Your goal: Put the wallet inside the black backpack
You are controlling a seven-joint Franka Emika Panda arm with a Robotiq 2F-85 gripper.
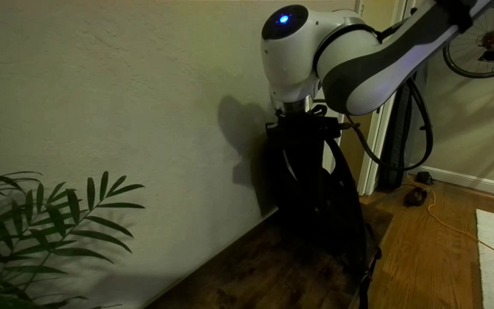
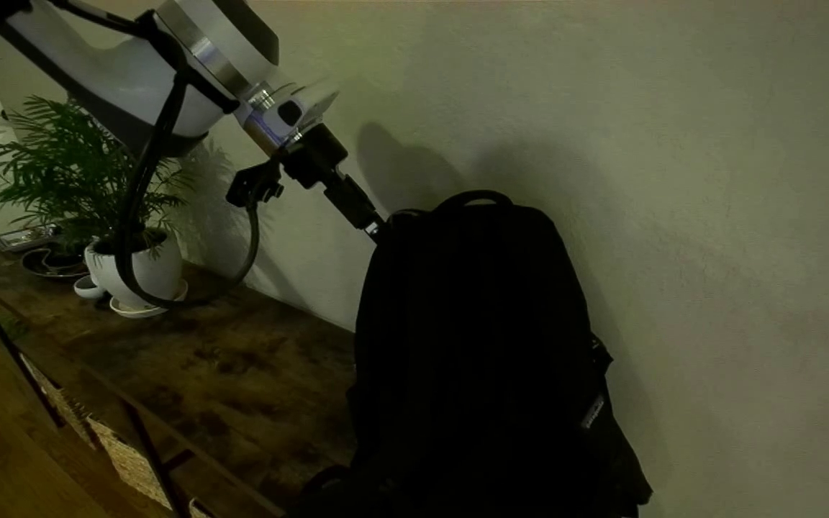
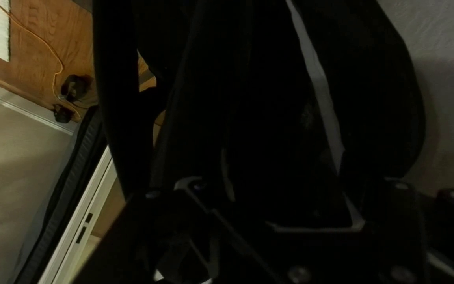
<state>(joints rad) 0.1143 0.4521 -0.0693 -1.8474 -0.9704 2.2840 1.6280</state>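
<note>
On a dark wooden table (image 2: 206, 360) stands the black backpack (image 2: 479, 345), its cloth likely soft and apt to sag, so a steadying hold suits the fabric near its top. In an exterior view the gripper (image 2: 376, 232) slants down to the backpack's upper edge, its very tips hidden there, and the jaws are well open, though the gloom leaves no telling whether they are moving or grasping something. The wallet cannot be made out, inside the backpack or elsewhere; it should handle light, flat and sturdy, best pinched by its broad faces near one end.
</note>
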